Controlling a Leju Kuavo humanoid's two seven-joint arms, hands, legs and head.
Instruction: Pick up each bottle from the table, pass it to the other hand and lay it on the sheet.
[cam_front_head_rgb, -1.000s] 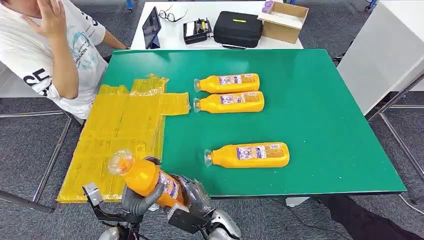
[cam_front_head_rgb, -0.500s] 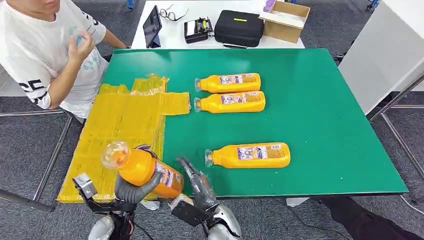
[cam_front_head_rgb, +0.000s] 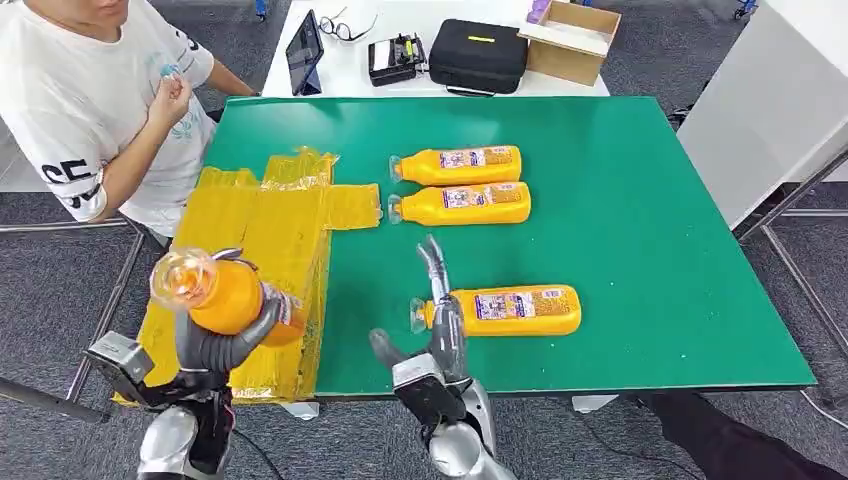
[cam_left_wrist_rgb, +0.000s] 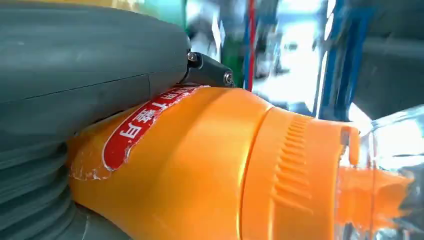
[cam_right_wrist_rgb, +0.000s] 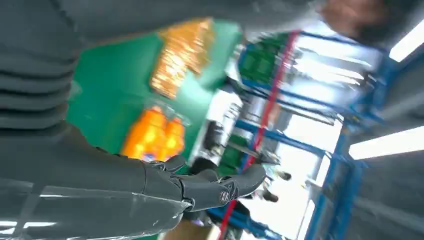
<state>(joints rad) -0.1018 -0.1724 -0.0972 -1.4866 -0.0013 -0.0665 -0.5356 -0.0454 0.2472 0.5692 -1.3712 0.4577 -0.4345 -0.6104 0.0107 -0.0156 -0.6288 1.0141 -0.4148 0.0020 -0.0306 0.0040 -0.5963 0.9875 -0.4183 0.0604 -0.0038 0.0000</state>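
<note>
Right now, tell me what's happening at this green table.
The left robot hand holds an orange bottle above the yellow sheet, not yet laid down. The right robot hand is open, fingers spread, at the cap end of a bottle lying near the table's front edge. Two more bottles lie side by side farther back. A person sits at the table's far left corner.

The held bottle (cam_left_wrist_rgb: 200, 170) is seen as glossy orange plastic with a ribbed collar, a clear cap and a paper-like red label. The sheet (cam_front_head_rgb: 255, 260) is shown as shiny, crinkled yellow film. The table (cam_front_head_rgb: 640, 250) is covered in matt green.
</note>
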